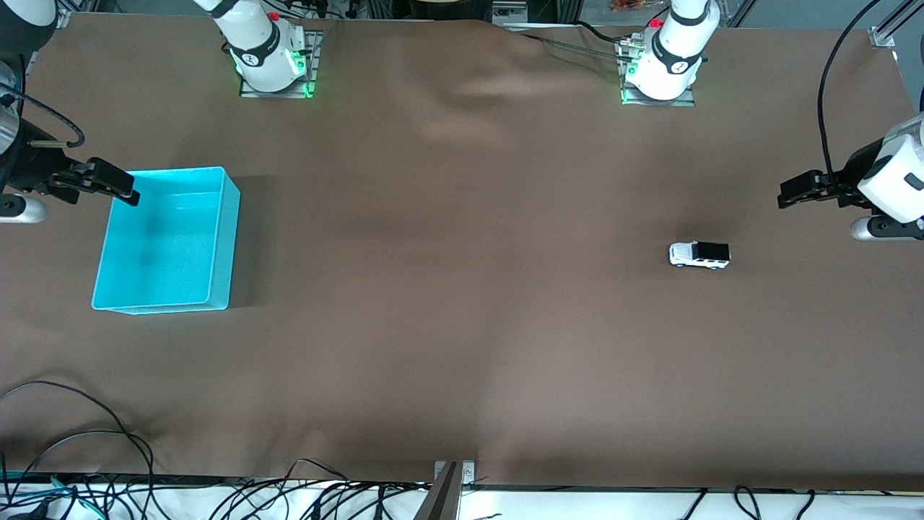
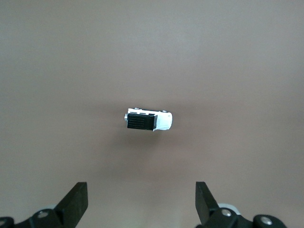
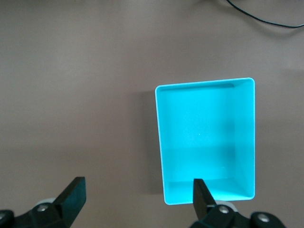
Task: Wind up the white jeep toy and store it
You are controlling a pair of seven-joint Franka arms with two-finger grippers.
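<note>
Near the desk [image 1: 462, 347] edge at my left arm's end, the white jeep toy [image 1: 699, 254] sits apart from my left tool [image 1: 794, 193], fingers spread; my right tool [image 1: 115, 184], also spread, waits over the turquoise bin's [image 1: 224, 238] corner.

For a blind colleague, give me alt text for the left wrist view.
A white jeep toy with a black roof sits alone on the brown tablecloth. The left claw hangs above it, its two fingers spread wide, nothing held.

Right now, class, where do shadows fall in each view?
Front view: soft dark bands cross the brown cloth, and the right claw shades the turquoise bin. Left wrist view: a faint halo surrounds the white jeep toy. Right wrist view: the bin floor darkens unevenly.
</note>
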